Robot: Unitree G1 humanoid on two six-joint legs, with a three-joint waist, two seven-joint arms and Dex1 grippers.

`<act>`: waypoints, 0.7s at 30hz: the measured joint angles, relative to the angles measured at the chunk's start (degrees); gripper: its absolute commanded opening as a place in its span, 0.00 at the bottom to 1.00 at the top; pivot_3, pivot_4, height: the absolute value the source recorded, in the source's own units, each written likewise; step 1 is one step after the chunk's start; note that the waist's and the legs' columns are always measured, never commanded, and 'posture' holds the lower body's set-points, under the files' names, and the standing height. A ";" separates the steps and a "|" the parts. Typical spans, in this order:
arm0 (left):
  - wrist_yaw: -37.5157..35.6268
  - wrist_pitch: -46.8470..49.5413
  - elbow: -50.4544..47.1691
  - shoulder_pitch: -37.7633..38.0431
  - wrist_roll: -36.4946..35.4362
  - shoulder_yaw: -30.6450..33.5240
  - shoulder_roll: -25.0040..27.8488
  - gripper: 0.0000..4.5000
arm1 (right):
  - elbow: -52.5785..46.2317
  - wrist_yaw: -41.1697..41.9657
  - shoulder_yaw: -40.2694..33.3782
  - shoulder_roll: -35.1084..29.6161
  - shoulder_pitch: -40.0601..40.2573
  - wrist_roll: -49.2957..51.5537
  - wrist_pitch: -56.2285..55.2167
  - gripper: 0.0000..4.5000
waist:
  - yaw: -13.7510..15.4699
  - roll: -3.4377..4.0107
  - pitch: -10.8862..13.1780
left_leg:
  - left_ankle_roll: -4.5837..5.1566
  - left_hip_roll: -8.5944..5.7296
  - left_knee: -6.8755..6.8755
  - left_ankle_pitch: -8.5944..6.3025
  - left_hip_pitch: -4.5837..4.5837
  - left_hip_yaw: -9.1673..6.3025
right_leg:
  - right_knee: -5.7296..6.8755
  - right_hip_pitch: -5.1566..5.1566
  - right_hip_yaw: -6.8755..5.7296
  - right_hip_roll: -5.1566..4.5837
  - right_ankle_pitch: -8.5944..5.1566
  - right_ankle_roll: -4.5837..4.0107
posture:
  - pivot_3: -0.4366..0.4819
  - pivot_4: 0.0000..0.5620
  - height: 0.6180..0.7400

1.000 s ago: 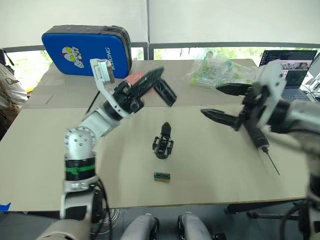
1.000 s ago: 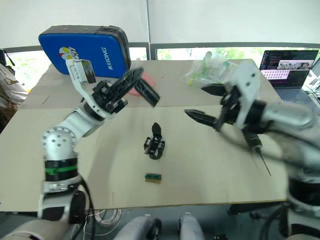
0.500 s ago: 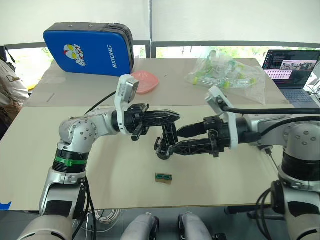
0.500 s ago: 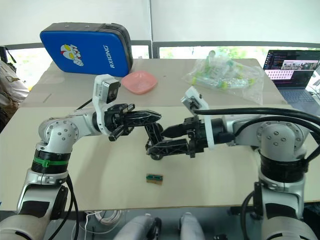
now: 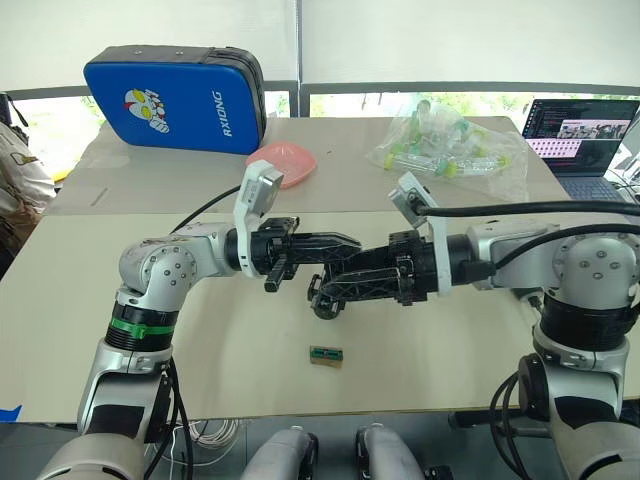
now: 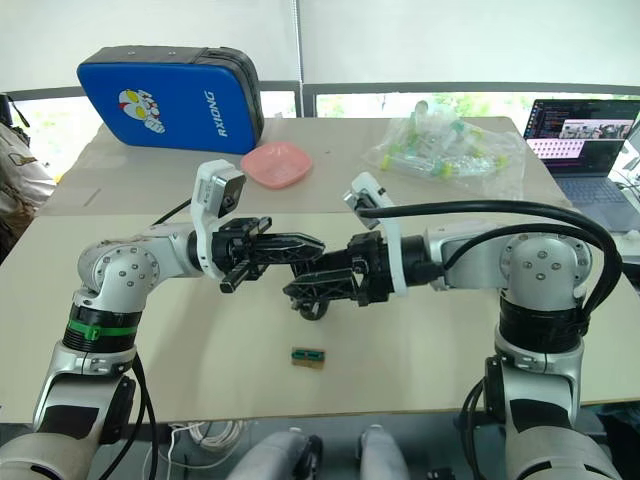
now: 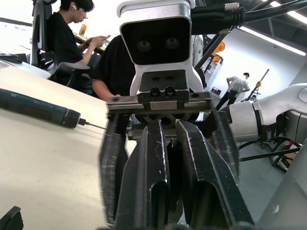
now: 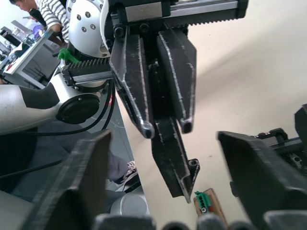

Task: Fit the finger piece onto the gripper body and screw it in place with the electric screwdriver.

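Right wrist view shows left tool (image 8: 163, 128) clamped on the finger piece (image 8: 173, 160); right tool (image 5: 335, 285) apart; left wrist view shows the electric screwdriver (image 7: 36, 109) lying on the bench (image 5: 450, 340)

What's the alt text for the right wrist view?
The left hand grips the black finger piece between its fingers over the tan table. The right hand's open fingers frame it, beside a small green-and-tan block.

Black finger piece (image 8: 173, 155) held aloft; gripper body (image 5: 322, 300) and electric screwdriver (image 7: 36, 109) on table.
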 measured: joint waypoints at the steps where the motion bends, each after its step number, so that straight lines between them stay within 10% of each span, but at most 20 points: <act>1: 0.04 0.00 -0.10 0.14 0.01 0.00 0.00 0.00 | 0.00 -0.38 0.10 -0.01 0.00 0.15 -0.01 0.43 | 0.00 0.00 0.00 | 0.00 0.00 0.00 0.00 0.00 0.00 | 0.00 0.00 0.00 0.00 0.00 0.00 | 0.48 0.27 1.00; 5: 0.05 0.06 -0.52 0.32 0.16 0.01 0.02 0.00 | -0.05 -1.05 0.85 -0.44 -0.03 1.30 -0.16 0.12 | 0.01 0.00 0.00 | 0.00 0.00 0.00 0.00 0.00 0.00 | 0.00 -0.01 -0.01 0.00 0.00 0.00 | 0.48 0.27 1.00; 9: -0.57 0.18 -0.50 0.74 0.51 -0.04 0.21 0.00 | -0.40 -2.13 1.85 -0.85 -0.20 2.10 -0.38 0.10 | -0.05 0.00 0.00 | 0.01 0.00 0.00 0.00 -0.01 0.00 | 0.00 -0.01 -0.01 0.00 0.00 0.00 | 0.48 0.27 1.00; 18: -0.59 1.50 -1.08 0.67 0.18 3.21 3.82 0.94 | -4.62 -1.56 0.68 -3.10 5.98 4.38 -6.22 0.09 | -0.14 0.00 0.00 | 0.02 0.01 0.00 0.00 0.00 0.00 | -0.01 -0.02 0.00 0.03 0.00 0.01 | 0.48 0.27 1.00; 21: -5.35 -7.08 1.63 0.75 6.10 3.63 8.02 1.00 | -6.15 0.20 -1.82 -4.39 8.97 4.32 -10.29 0.09 | -0.15 0.00 0.00 | -0.02 0.03 0.00 0.01 0.05 0.01 | 0.00 0.01 -0.01 0.03 -0.01 0.00 | 0.48 0.27 1.00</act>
